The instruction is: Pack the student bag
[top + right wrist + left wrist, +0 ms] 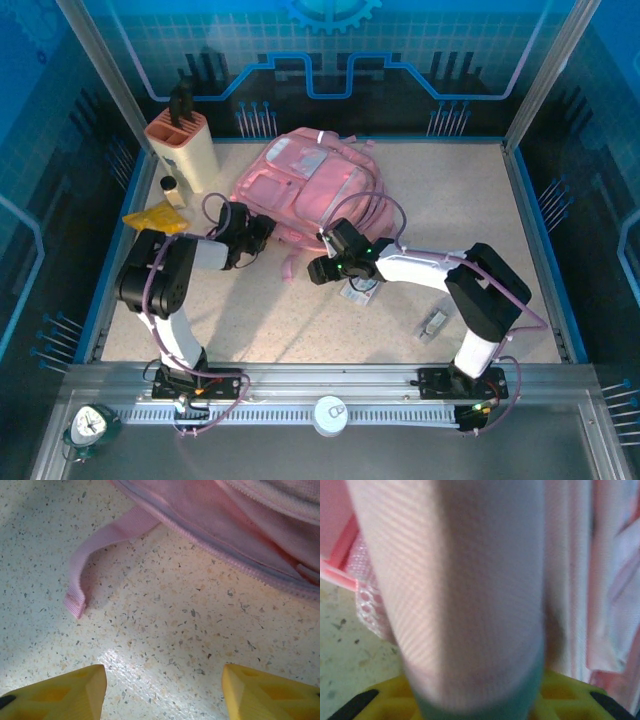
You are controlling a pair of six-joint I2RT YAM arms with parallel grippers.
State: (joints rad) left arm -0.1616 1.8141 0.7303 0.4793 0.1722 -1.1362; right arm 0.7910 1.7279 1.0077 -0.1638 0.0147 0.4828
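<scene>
A: Pink bag [305,180] lies flat on the counter [480,220], upper centre of the top view. My read is that packing has barely begun: an unzipped opening shows at the near edge, but nothing sits in it.
B: What's left out?
A: Yellow packet [155,218] and small bottle [170,187] at left. One flat piece [358,290] below the bag, a grey piece [433,325] lower right. All loose on the counter.
B: End effectors?
A: Left end effector [255,232] is at the bag's lower-left edge. Its wrist view is blurred pink fabric up close, so I can't tell if it's clenched. Right end effector [162,676] is released, nothing between the fingers, over bare counter near a loose strap [85,575].
B: Any text or logos?
A: None legible.
</scene>
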